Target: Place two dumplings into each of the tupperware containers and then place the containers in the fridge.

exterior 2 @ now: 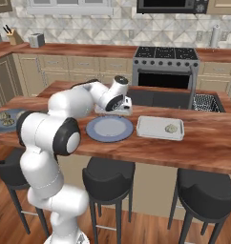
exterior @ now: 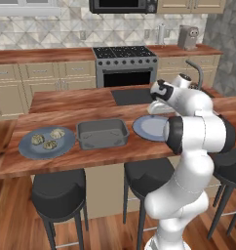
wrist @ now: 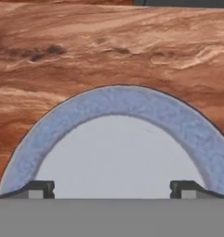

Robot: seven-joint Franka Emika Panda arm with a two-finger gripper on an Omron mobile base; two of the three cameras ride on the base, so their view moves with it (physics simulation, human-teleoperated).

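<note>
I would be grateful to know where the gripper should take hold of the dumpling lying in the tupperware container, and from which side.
Probably from straight above, closing across the middle of the dumpling. It is a low round lump lying alone on the floor of the shallow tupperware container, whose thin rim would hinder a sideways approach. The open gripper hangs over the empty plate.
</note>
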